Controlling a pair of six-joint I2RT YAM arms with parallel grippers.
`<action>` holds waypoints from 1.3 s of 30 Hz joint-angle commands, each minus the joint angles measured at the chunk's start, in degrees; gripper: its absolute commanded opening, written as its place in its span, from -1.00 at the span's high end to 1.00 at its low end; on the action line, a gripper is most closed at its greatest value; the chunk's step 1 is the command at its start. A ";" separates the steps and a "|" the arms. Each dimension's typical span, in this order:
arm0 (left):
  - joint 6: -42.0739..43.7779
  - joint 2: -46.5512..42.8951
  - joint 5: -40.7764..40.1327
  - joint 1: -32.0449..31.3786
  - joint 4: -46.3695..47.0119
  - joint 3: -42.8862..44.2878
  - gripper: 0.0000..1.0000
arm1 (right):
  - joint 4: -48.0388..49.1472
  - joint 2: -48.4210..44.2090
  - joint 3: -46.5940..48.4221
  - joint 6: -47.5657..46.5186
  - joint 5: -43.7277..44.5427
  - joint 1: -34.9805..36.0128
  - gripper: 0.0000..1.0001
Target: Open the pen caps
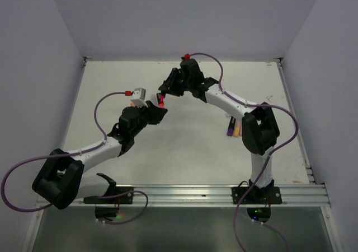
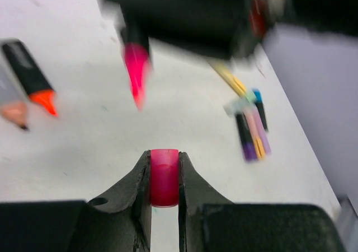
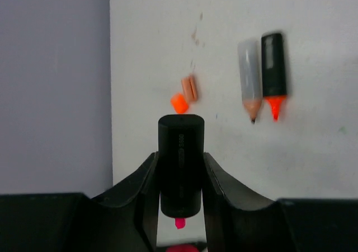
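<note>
While the left jaws pinch the pink cap [image 2: 164,179] between their tips, the right jaws clamp the black barrel of the pink highlighter [image 3: 180,143], its bare nib near that cap but apart. An orange cap [image 3: 179,103] and a peach cap [image 3: 190,88] lie together on the tabletop [image 3: 313,168].

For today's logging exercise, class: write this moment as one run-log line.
left hand: shut on pink cap | right hand: shut on pink highlighter | pink cap off | orange cap, peach cap: on table
</note>
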 commanded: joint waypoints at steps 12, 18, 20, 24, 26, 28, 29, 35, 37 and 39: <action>0.84 -5.42 8.84 5.15 -17.71 -0.52 1.00 | 16.71 2.41 3.84 -10.38 13.36 -12.33 1.00; -2.23 -4.90 -18.25 7.25 -36.98 7.30 1.00 | 7.39 5.92 7.01 -18.91 14.40 -8.20 1.00; -3.81 -2.80 -23.43 8.13 -41.02 9.58 1.00 | 5.19 6.63 7.46 -20.85 15.02 -6.18 1.00; -5.83 1.07 -24.60 14.26 -43.06 10.56 1.00 | 0.36 9.70 11.05 -25.77 17.66 -3.45 1.00; -6.98 2.92 -23.64 18.30 -42.54 9.52 1.00 | -1.93 12.51 12.55 -26.66 17.83 -2.75 1.00; -7.42 3.80 -23.63 20.69 -42.45 8.98 1.00 | -3.51 14.97 14.40 -27.01 17.66 -2.66 1.00; -7.24 3.89 -23.90 21.57 -41.05 8.11 1.00 | -3.35 15.42 14.49 -27.19 16.96 -2.66 1.00; -6.72 4.68 -30.04 23.08 -38.94 8.01 1.00 | -3.96 19.54 17.21 -28.16 16.43 -2.48 1.00; -5.84 6.26 -29.88 23.08 -38.14 8.63 1.00 | -3.96 20.34 18.18 -28.60 16.34 -2.48 1.00; -4.96 9.33 -28.83 23.16 -37.53 10.12 1.00 | -4.22 21.83 19.75 -28.69 16.17 -2.48 1.00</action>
